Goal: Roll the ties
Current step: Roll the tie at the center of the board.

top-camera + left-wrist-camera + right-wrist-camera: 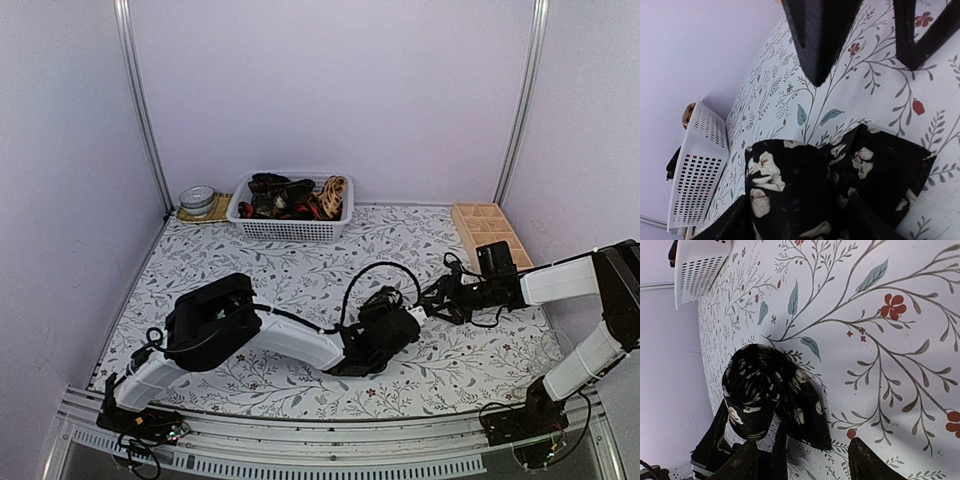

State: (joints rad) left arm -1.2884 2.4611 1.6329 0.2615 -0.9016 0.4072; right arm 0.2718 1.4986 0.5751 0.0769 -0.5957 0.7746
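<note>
A black tie with pale flowers [790,180] stands rolled up on the floral tablecloth, its loose tail [810,412] lying flat beside the roll [750,385]. My left gripper [797,202] straddles the roll with its jaws open, one finger [715,432] on each side. My right gripper [805,444] is open just short of the tail and holds nothing. Its fingers [815,45] face the roll in the left wrist view. In the top view both grippers [405,318] [437,300] meet at mid-table and hide the tie.
A white basket [290,228] with several more ties [285,195] stands at the back centre, and a stack of clear bowls sits left of it. A wooden compartment tray [490,230] lies at the back right. Black cables loop over the left arm.
</note>
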